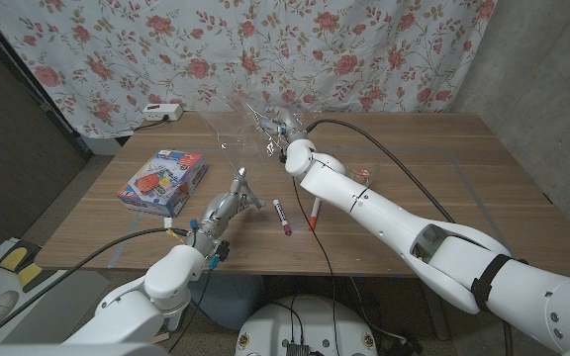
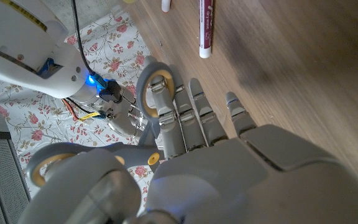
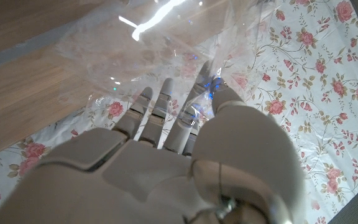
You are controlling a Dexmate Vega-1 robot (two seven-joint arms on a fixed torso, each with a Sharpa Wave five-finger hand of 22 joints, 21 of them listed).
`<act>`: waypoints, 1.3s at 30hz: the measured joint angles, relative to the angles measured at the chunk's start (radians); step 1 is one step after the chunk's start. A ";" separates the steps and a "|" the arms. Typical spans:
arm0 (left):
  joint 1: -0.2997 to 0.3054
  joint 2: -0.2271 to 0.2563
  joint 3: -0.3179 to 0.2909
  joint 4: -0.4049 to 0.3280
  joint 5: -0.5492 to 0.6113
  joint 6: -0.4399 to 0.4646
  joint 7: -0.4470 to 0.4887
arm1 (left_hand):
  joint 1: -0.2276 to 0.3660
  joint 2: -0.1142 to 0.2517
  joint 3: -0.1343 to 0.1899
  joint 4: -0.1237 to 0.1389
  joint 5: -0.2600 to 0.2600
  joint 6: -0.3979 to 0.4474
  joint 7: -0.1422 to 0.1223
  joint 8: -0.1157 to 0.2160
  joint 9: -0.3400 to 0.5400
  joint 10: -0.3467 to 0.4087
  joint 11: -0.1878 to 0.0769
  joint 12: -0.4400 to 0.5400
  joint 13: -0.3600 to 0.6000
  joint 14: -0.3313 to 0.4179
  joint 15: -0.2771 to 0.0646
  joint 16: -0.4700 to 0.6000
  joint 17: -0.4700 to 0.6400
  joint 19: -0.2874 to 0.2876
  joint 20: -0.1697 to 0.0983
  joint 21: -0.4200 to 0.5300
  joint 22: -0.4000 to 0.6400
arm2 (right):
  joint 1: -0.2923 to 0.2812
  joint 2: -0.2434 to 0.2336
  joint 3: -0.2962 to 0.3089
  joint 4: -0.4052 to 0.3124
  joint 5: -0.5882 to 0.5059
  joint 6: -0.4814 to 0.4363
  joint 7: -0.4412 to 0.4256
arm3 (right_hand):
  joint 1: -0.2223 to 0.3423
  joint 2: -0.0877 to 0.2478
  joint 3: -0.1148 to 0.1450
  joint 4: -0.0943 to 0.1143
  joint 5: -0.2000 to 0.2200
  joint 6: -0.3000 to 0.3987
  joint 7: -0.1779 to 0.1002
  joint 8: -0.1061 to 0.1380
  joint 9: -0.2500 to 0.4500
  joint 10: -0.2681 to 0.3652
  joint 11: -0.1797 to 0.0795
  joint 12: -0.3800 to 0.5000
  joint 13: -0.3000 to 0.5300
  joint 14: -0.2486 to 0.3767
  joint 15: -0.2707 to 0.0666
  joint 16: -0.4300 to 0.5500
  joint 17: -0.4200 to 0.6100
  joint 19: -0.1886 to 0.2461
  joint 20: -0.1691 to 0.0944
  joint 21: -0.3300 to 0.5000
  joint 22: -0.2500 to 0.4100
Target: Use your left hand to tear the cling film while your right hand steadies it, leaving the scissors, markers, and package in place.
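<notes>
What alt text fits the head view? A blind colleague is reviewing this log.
The white right hand holds up a sheet of clear cling film over the wooden table; the grey left hand hangs low beside a red marker and a blue package.

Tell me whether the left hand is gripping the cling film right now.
No; the left hand hangs low over the table, apart from the cling film raised in the right hand.

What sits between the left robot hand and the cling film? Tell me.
The scissors held in the left hand. The left robot hand is over bare wood, the cling film is lifted farther back by the right robot hand, and the markers lie off to the side.
</notes>
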 measured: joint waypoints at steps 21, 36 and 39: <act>-0.065 -0.027 0.065 0.066 0.006 -0.074 -0.051 | 0.006 0.004 0.000 0.000 0.001 0.001 -0.002 -0.003 -0.002 0.000 0.000 -0.002 0.000 0.000 0.000 -0.004 0.000 0.000 0.000 0.000 0.000 | -0.007 0.018 0.029 -0.035 0.102 -0.038 -0.026 | 0.004 -0.004 0.004 0.004 0.004 0.010 0.004 -0.004 0.000 0.005 0.005 0.007 0.000 0.000 0.000 0.000 0.005 0.000 0.000 0.000 0.000; -0.092 -0.039 0.097 0.094 -0.010 -0.111 -0.082 | 0.012 0.009 0.000 0.000 0.002 0.001 -0.002 -0.006 -0.002 0.000 0.000 -0.006 0.000 0.000 0.000 -0.004 0.000 0.000 0.000 0.000 0.000 | -0.002 0.020 0.039 -0.052 0.160 -0.055 -0.026 | 0.009 0.001 0.004 0.004 0.011 0.010 0.004 -0.008 0.000 0.000 0.011 0.008 -0.001 0.000 0.001 0.000 0.009 -0.006 0.006 0.000 0.000; -0.095 -0.038 0.101 0.097 -0.014 -0.115 -0.087 | 0.012 0.009 0.000 0.000 0.003 0.003 -0.004 -0.006 -0.002 0.004 -0.004 -0.006 0.000 -0.004 -0.004 -0.004 0.000 0.000 0.000 0.000 0.000 | -0.002 0.020 0.040 -0.055 0.171 -0.058 -0.027 | 0.009 0.001 0.004 0.005 0.011 0.011 0.004 -0.008 0.000 0.000 0.010 0.008 -0.001 0.003 0.004 0.000 0.009 -0.003 0.008 0.000 0.000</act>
